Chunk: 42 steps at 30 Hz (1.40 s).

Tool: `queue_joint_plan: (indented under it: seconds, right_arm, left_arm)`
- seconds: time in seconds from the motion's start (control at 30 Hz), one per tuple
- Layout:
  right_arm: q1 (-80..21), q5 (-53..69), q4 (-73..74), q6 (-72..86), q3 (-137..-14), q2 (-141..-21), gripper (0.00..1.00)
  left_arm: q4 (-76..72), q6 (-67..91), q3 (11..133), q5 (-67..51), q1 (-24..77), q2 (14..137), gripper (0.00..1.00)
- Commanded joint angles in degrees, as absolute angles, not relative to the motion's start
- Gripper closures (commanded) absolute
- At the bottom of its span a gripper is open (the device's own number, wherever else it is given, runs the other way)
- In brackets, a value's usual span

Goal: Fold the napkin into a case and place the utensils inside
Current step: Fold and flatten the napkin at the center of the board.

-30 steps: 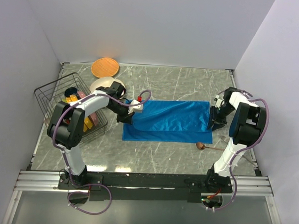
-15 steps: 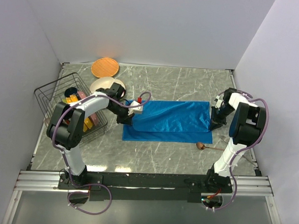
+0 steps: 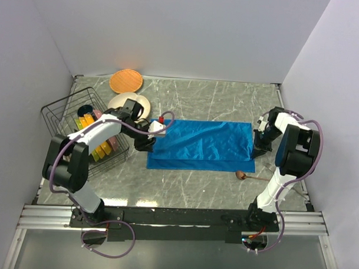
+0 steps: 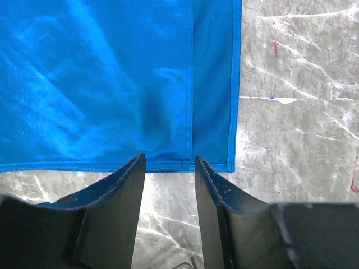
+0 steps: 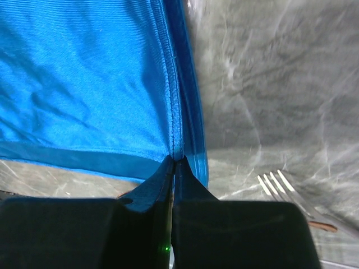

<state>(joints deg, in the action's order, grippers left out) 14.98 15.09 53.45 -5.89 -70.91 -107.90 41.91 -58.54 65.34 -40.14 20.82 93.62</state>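
Observation:
The bright blue napkin (image 3: 200, 146) lies flat on the marble table, folded into a wide two-layer rectangle; the upper layer stops short of the lower one's near edge. My left gripper (image 3: 148, 143) is open and empty just off the napkin's left edge; in the left wrist view the napkin (image 4: 112, 84) lies right ahead of my left gripper (image 4: 168, 162). My right gripper (image 3: 257, 150) is shut on the napkin's right hem, seen pinched in the right wrist view (image 5: 174, 159). A brown wooden spoon (image 3: 241, 174) lies near the napkin's front right corner. A metal fork (image 5: 286, 193) lies to the right of the hem.
A black wire basket (image 3: 68, 116) with colourful plates stands at the left. A cream plate (image 3: 123, 101) and an orange plate (image 3: 126, 80) lie behind it. Grey walls close in the table on three sides.
My left gripper has let go of the napkin's left end and drawn back to the left. The raised cloth there has settled flat. The right gripper has barely moved.

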Motion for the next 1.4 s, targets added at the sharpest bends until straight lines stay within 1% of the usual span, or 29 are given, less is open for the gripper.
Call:
queue_joint_plan:
  seconds: [0.0,0.27,0.67,0.8,0.9,0.93,1.0,1.03,1.07,1.37]
  right_arm:
    - [14.7,15.8,54.8,-6.2,-70.6,-104.2,1.0]
    - [14.7,14.9,55.2,-6.6,-69.8,-103.6,1.0]
    - [14.7,13.2,56.2,-7.6,-69.9,-103.5,1.0]
    - [14.7,12.7,56.8,-8.4,-70.3,-103.9,1.0]
    - [14.7,12.8,57.1,-8.6,-70.6,-104.1,1.0]
    - [14.7,12.9,57.5,-8.7,-70.7,-104.2,1.0]
    - [14.6,13.0,57.7,-9.1,-70.7,-104.0,1.0]
    - [14.6,12.8,58.3,-9.2,-70.6,-103.8,1.0]
    - [14.6,12.7,58.4,-9.5,-70.6,-103.6,1.0]
    - [14.6,11.6,60.1,-11.7,-68.7,-101.3,1.0]
  left_arm:
    - [39.9,-59.7,63.7,-40.2,22.3,91.8,0.54]
    - [40.3,-64.9,61.1,-35.8,25.7,93.5,0.54]
    - [39.4,-67.4,60.9,-31.4,26.6,96.9,0.54]
    - [39.2,-67.8,60.6,-31.0,27.4,97.4,0.57]
    - [38.9,-67.2,60.9,-31.1,27.7,97.5,0.68]
    - [38.8,-67.1,60.9,-31.2,27.7,97.4,0.77]
    - [38.7,-66.6,61.0,-31.4,27.9,96.9,0.87]
    - [38.7,-66.6,61.0,-31.6,28.0,96.6,0.96]
    - [38.8,-66.4,61.1,-31.6,28.0,96.3,0.99]
    - [42.2,-65.9,60.0,-33.7,28.7,92.7,0.99]
